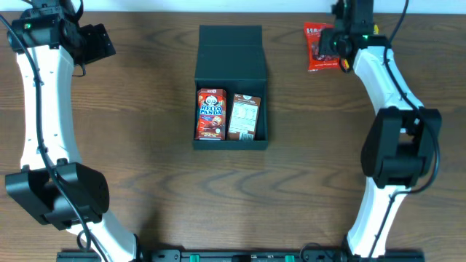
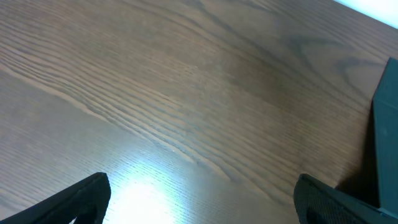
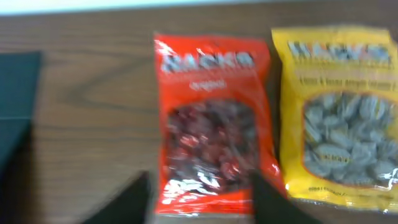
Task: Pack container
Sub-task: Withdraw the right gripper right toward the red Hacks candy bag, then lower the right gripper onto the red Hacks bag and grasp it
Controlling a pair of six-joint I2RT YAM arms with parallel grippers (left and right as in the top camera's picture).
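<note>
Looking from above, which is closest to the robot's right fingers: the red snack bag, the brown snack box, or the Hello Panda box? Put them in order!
From the right gripper:
1. Red snack bag, just under it, top right of the table.
2. Brown snack box, right side of the container.
3. Hello Panda box, left side of the container.

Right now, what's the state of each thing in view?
container, lid open, two boxes inside
Hello Panda box, flat in container, front up
second snack box, flat beside it, label panel up
red snack bag, on table, outside container
yellow snack bag, on table beside red one
left gripper, open, empty
right gripper, open, over red snack bag
</note>
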